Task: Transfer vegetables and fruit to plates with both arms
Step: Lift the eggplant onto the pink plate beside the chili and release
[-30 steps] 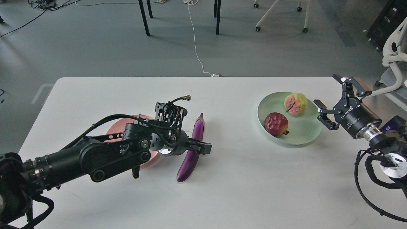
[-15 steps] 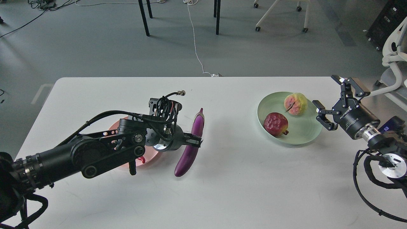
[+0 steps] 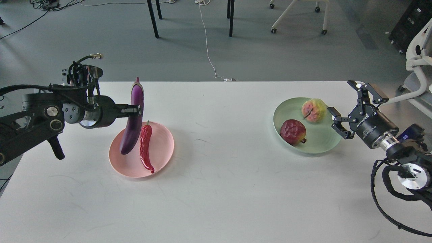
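Note:
My left gripper (image 3: 135,110) is shut on the purple eggplant (image 3: 132,130) and holds it lifted over the left part of the pink plate (image 3: 162,156). The red chili pepper (image 3: 145,148) lies in that plate, just right of the eggplant. The mint green plate (image 3: 324,143) holds the yellow-green fruit (image 3: 314,110) and the dark red bumpy fruit (image 3: 292,131). My right gripper (image 3: 347,108) is open and empty at the green plate's right rim.
The white table (image 3: 219,189) bears only the two plates. Its far edge runs behind them. Beyond it are table legs (image 3: 152,18), a white cable (image 3: 207,44) on the floor and office chairs (image 3: 416,57) at the right.
My left gripper has lifted the eggplant off the table and carried it left and back, to above the pink plate. The chili is uncovered now. The right gripper has shifted slightly left.

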Robot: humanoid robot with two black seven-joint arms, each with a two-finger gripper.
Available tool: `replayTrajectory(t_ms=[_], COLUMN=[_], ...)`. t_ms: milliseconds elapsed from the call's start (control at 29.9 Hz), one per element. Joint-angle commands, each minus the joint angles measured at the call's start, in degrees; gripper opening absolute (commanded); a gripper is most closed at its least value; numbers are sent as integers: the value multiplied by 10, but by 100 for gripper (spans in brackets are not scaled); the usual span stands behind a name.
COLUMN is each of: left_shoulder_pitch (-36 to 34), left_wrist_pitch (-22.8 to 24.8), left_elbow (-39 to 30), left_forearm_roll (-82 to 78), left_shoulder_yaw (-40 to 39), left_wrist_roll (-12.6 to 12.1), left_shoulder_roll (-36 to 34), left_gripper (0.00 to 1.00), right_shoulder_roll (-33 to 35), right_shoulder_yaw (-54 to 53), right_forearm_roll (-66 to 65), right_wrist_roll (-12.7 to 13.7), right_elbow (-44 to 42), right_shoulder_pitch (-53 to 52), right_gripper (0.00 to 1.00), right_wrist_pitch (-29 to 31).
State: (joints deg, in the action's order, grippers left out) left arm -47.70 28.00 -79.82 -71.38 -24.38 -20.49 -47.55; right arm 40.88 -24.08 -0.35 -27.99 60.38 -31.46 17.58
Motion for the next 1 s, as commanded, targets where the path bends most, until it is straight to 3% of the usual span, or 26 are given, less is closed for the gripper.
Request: replayTrajectory(t_ms=[0,301,501,568,635,668,802,969], left_shoulder_pitch=[14,64,78,81,81,81,80,82], left_wrist_pitch=[0,0,0,0,0,0,0,0], left_elbow=[1,-39,-39,-38,-37,-34,-32,-32], left_forearm_roll=[33,41,41,41,43,44,55,126], left_shoulder_yaw=[0,1,1,0,-1,-2,-13,-59], left_wrist_roll=[3,2,3,3,4,5,22,69], left_shoulder_roll=[-18,-18,-21,-20,-18,-15,-14,-13], left_gripper=[12,13,19,35,73,100,100,100], right_shoulder_roll=[0,2,2,2,2,1,1,3], right_shoulder_yaw=[0,2,2,2,3,2,4,5], right_forearm_roll=[0,0,0,0,0,0,0,0], right_wrist_roll=[0,0,0,0,0,0,0,0], right_elbow=[0,0,0,0,0,0,0,4], right_shoulder_pitch=[0,0,0,0,0,0,0,-4], right_gripper=[98,98,98,98,98,98,98,98], right_wrist_pitch=[0,0,0,0,0,0,0,0])
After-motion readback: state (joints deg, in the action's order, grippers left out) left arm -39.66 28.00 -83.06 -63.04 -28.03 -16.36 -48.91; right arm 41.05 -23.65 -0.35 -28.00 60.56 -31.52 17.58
